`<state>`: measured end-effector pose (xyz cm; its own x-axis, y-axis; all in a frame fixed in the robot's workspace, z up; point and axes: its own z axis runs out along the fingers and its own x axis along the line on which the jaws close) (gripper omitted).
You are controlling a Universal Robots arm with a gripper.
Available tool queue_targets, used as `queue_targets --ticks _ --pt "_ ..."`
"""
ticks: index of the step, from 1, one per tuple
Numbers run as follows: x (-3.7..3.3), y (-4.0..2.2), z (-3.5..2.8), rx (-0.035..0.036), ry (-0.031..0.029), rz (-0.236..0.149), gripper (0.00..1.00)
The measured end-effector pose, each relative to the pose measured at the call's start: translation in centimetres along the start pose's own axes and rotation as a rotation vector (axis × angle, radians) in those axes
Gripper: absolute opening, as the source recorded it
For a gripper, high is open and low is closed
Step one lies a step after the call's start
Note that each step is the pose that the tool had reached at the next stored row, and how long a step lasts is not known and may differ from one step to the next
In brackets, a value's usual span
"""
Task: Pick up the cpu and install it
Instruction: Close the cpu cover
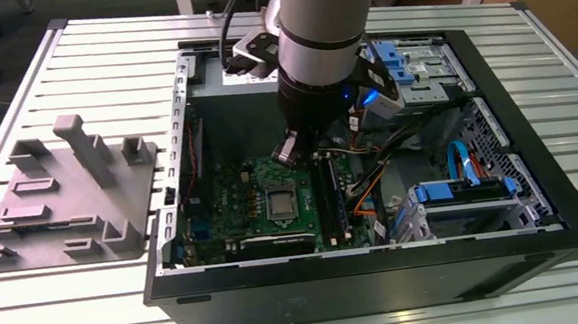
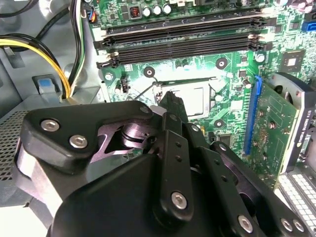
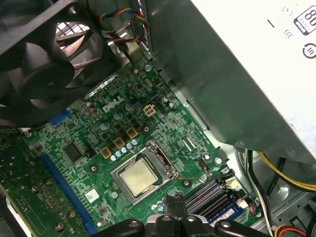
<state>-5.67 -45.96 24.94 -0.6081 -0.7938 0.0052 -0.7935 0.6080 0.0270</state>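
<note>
The cpu (image 3: 138,177) sits flat inside the metal-framed socket (image 3: 168,164) on the green motherboard (image 3: 89,148), its pale silver top showing in the first wrist view. In the exterior view the socket (image 1: 283,202) lies near the middle of the motherboard (image 1: 235,208), on the floor of the open computer case (image 1: 531,209).

The robot arm (image 1: 319,38) reaches down into the case, above the motherboard. The claw (image 3: 174,210) hangs just beside the socket, on the side facing the memory slots (image 3: 210,195), apart from the chip and holding nothing. In the first wrist view its dark fingertips (image 3: 174,203) stand drawn together, narrow, with no gap to be seen between them. In the second wrist view the claw (image 2: 174,103) has its black linkage in the foreground, with its tip beside the socket (image 2: 197,98), beyond which run the long black memory slots (image 2: 182,34).

Next to the socket in the first wrist view, a black fan (image 3: 44,59) and a grey power supply box (image 3: 232,74) flank the motherboard. On the slatted metal desk (image 1: 63,65), beside the case at the exterior view's left, rests a grey fixture (image 1: 61,198).
</note>
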Motion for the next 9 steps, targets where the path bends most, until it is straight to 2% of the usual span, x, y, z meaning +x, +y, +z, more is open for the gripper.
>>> queue_targets --ticks 6,9 --pt "0.01 -0.01 0.0 -0.0001 -0.0002 0.006 0.11" --pt "0.01 -0.01 0.03 -0.0002 -0.0013 0.046 0.11"
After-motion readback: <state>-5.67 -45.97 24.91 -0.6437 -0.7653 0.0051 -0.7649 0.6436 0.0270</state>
